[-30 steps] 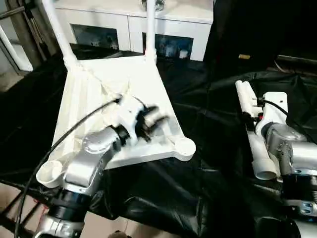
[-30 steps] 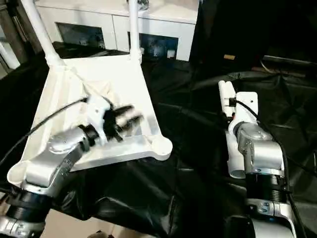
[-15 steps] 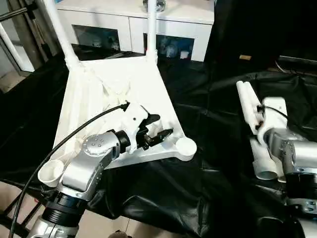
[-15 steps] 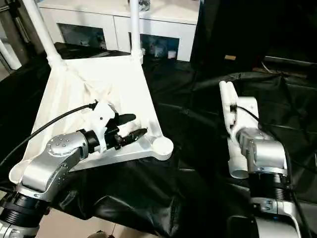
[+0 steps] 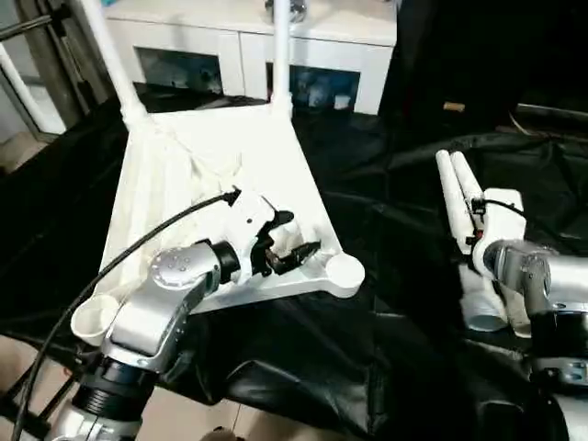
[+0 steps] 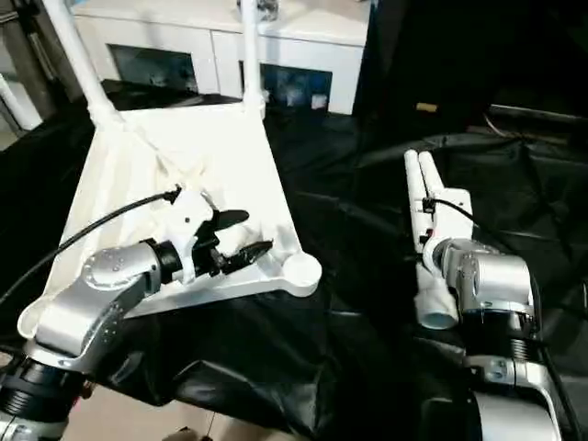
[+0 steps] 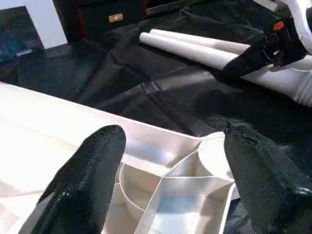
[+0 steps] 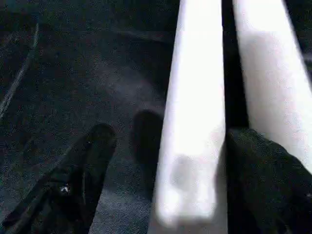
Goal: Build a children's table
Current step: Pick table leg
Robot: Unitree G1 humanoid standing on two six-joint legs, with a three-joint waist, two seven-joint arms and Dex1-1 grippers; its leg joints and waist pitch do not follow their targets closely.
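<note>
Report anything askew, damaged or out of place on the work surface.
Nothing looks damaged. The table top lies upside down on the black sheet, two legs standing in its far sockets, its near corner socket unfilled. Two loose legs lie side by side to the right.

A surface draped in crumpled black sheeting (image 5: pixel 386 303) is seen carrying the parts. On its left side the white tabletop (image 5: pixel 211 175) is laid upside down, ribbed underside up, with two legs (image 5: pixel 280 55) already standing in its far corner sockets. Well apart, on the right, two loose white legs (image 6: pixel 424 230) are laid side by side.
</note>
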